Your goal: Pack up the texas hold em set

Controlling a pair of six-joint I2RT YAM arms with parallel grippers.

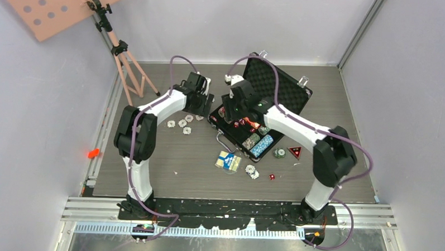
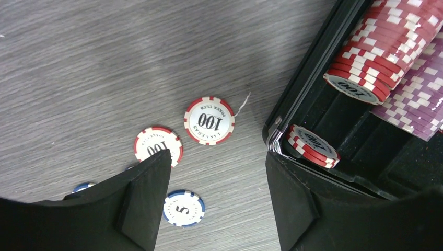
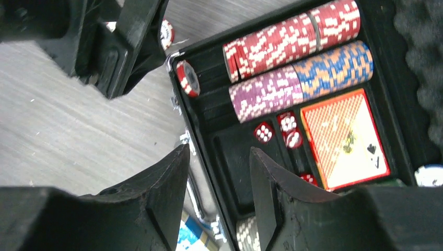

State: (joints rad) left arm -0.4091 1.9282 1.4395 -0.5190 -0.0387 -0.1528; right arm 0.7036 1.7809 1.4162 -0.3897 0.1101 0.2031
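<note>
Left tool (image 2: 217, 157) hangs wide with nothing in it, by the left edge of the briefcase (image 1: 280, 83). I see the right tool (image 3: 218, 151) partly apart, empty too, over it. The briefcase lies open at the far middle of the grey wood bench (image 1: 168, 168), with loose chips (image 1: 181, 124) to its left. Pale walls (image 1: 224, 25) close us in. A pink tripod (image 1: 130, 66) stands at the far left corner.

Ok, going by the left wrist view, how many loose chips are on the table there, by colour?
Red 100 chips: 2
Blue chips: 3 (one marked 5, two mostly out of sight)
Total: 5 in view; more may be hidden.
</note>
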